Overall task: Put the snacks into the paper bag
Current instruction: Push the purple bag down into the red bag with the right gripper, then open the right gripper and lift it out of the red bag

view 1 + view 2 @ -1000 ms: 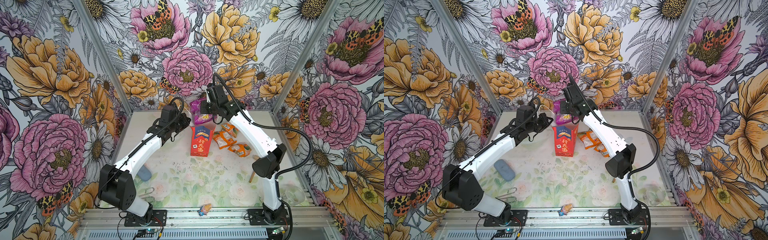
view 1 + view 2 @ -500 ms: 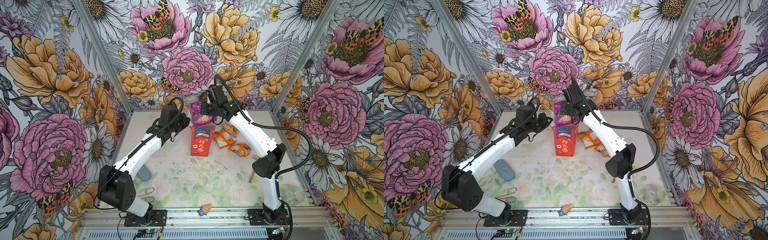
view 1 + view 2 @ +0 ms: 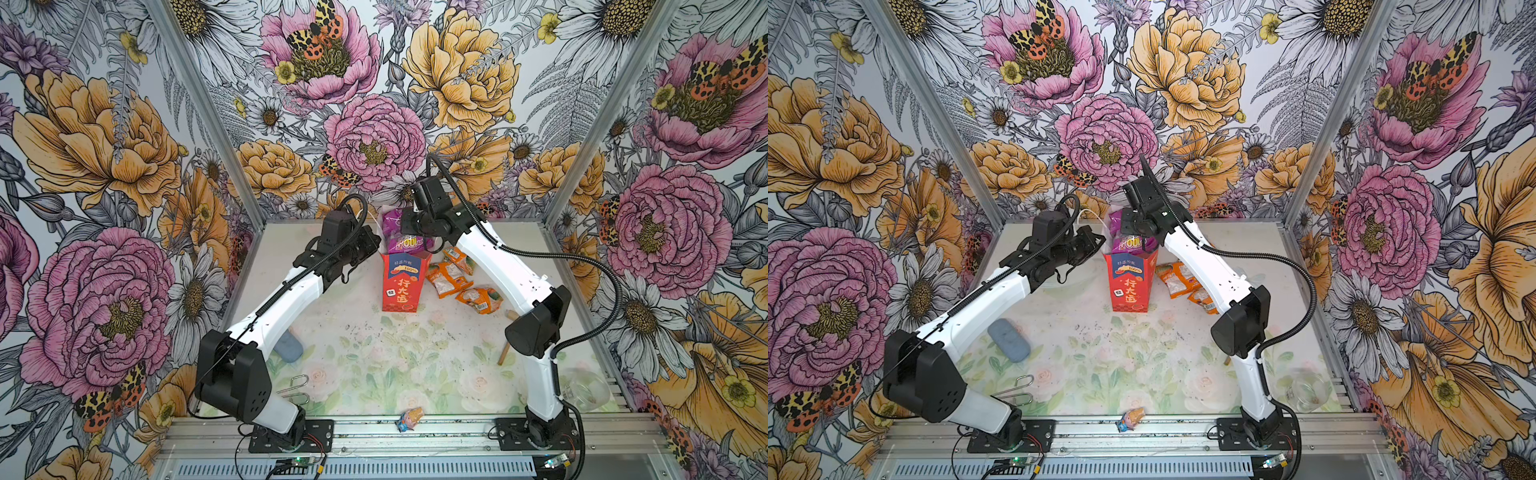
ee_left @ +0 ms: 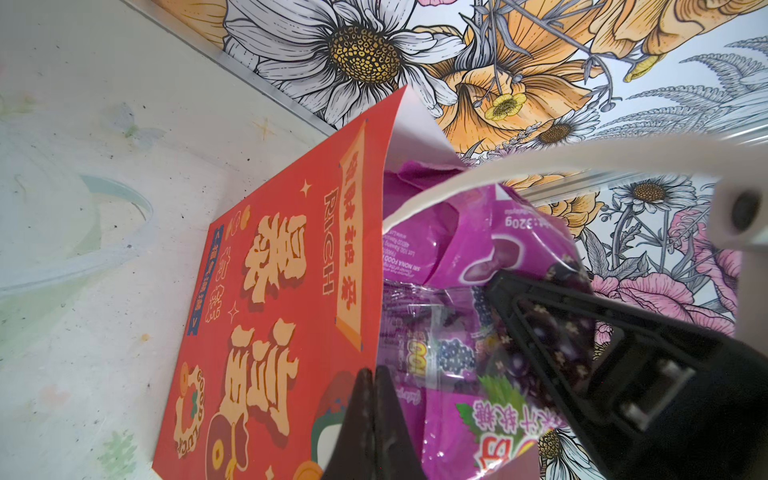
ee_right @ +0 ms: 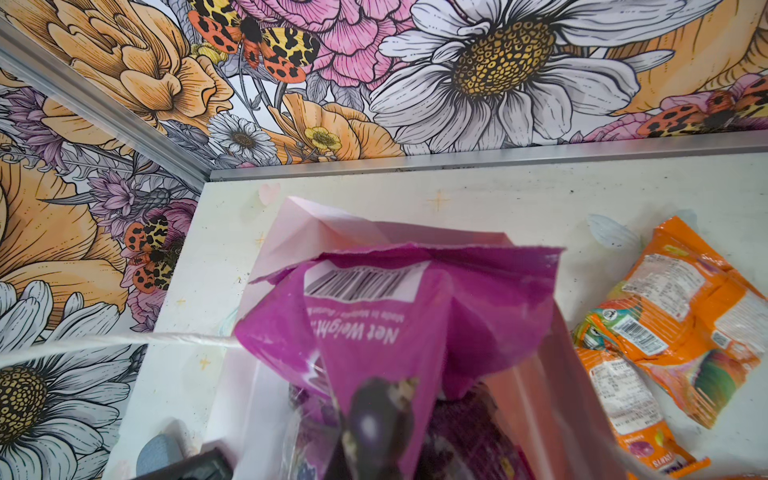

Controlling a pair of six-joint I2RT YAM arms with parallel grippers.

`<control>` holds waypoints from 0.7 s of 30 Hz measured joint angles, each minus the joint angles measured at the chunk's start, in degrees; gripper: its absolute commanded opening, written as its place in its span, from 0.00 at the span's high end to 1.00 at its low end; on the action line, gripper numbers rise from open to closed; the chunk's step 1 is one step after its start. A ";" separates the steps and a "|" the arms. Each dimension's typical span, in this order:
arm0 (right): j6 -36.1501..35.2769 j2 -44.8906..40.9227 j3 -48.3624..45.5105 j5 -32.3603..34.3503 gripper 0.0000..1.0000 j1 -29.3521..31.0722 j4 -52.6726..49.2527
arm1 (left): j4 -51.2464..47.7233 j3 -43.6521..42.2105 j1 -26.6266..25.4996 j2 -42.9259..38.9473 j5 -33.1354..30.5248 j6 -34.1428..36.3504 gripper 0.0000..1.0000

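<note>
We are working at the far middle of the tabletop [image 3: 365, 357], where the paper bag [image 3: 402, 291] is standing upright with its mouth facing up. Our left claw [image 4: 370, 419] is stretching in from the left and pressing fully shut on the bag's left wall at the rim. We are judging that this pinch is steadying the light bag and spreading its mouth while something goes in. Our right claw [image 3: 409, 227] is hanging over the mouth from the far right. It is clamping down thin on the upper part of the purple packet [image 3: 400, 239], so the packet is dangling lower end first. The packet is sitting only partly inside. Its lower part is hiding behind the red wall, while its crumpled top is sticking out above the rim in both top views. One white cord handle [image 4: 519, 172] is arching across the mouth beside the packet, and we are treating it as a possible snag. The three orange packets [image 3: 451, 280] are lying loose on the tabletop just right of the bag, so we are reckoning this is the first snack of four. A small wrapped candy [image 3: 409, 417] is lying at the near edge, well apart, and we are leaving it alone.
</note>
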 measured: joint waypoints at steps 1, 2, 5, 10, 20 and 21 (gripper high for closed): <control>0.00 0.00 -0.02 0.00 0.94 0.00 0.00 | 0.00 0.00 0.00 0.00 0.00 0.02 1.00; 0.00 0.00 0.00 0.00 0.91 0.00 -0.02 | -0.02 0.02 0.00 0.00 -0.02 0.13 1.00; 0.00 0.00 0.00 0.00 0.83 0.00 -0.02 | -0.02 0.00 0.00 0.00 -0.02 0.17 1.00; 0.04 0.00 -0.02 -0.04 0.71 0.00 0.76 | -0.02 0.02 0.00 0.00 0.00 0.20 1.00; -1.77 0.00 0.52 -0.24 0.63 0.00 2.25 | -0.46 0.02 -0.20 0.00 -0.02 0.46 1.00; -2.19 0.00 0.79 -0.31 0.63 0.00 2.43 | -0.46 0.04 -0.20 0.00 -0.02 0.46 1.00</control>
